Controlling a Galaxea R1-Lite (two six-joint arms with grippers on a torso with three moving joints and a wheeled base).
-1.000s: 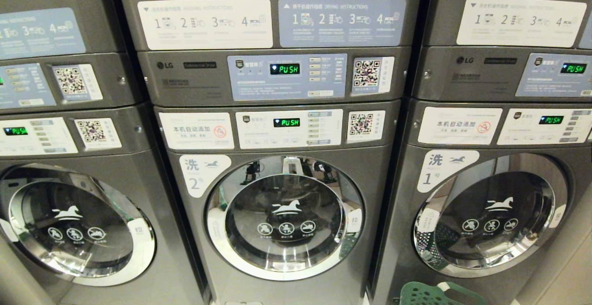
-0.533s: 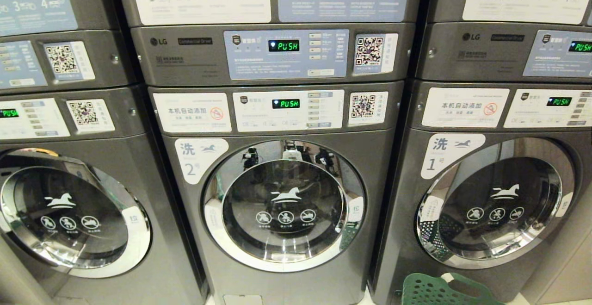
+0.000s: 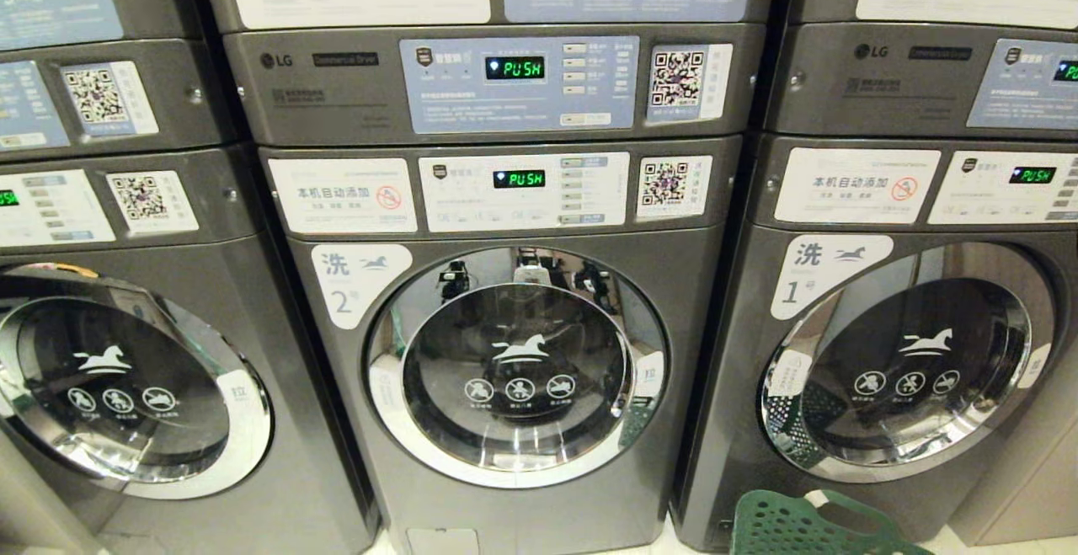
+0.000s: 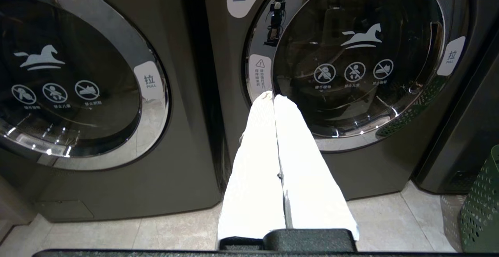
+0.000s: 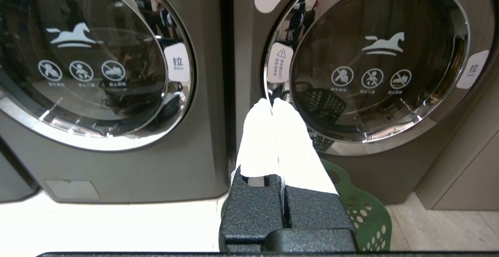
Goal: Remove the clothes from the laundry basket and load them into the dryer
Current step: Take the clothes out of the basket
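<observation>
View tilted down, green laundry basket (image 3: 808, 530) rising into head view, closed left end effector (image 4: 273, 98) wrist-only

The right pincer (image 5: 273, 103) is pressed closed, empty, before washer 1's round door (image 5: 374, 60). A green laundry basket (image 5: 360, 214) sits on the floor beneath it.
</observation>
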